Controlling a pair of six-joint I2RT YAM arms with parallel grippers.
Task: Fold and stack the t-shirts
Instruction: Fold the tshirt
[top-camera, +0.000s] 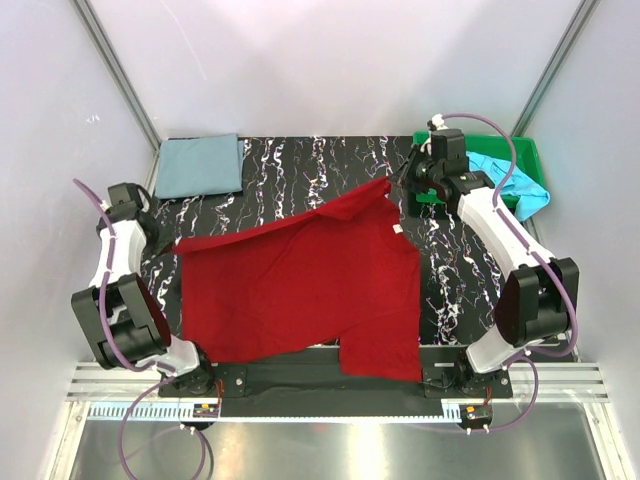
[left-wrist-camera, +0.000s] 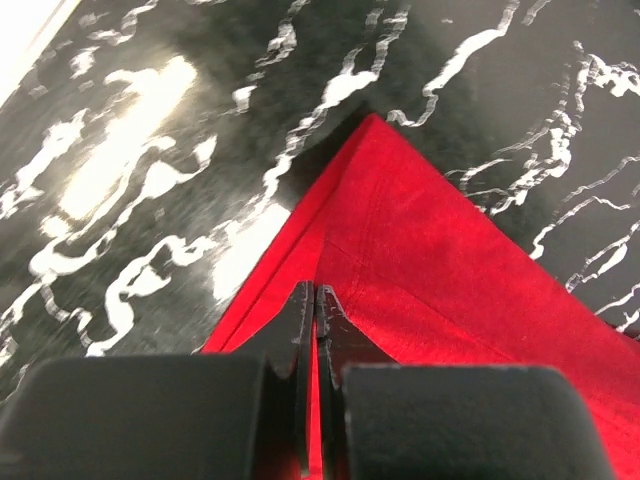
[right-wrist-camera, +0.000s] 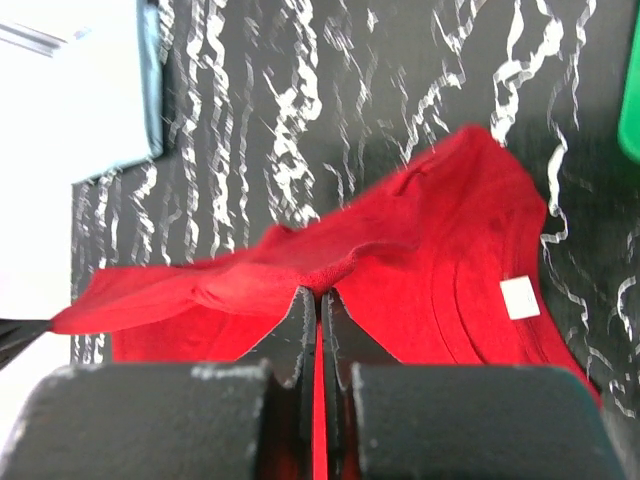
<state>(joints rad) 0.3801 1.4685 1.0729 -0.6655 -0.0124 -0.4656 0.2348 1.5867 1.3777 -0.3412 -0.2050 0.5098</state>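
The folded grey-blue t-shirt lies beyond the far-left corner of the red t-shirt, which is spread on the table. The left gripper pinches its left corner and the right gripper pinches its far-right corner. To its right, the turquoise t-shirt lies in the green tray.

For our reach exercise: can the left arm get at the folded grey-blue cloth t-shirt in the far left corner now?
Probably not yet: the left gripper is shut on the edge of the deep red cloth t-shirt. The grey-blue t-shirt lies close, with only tabletop between.
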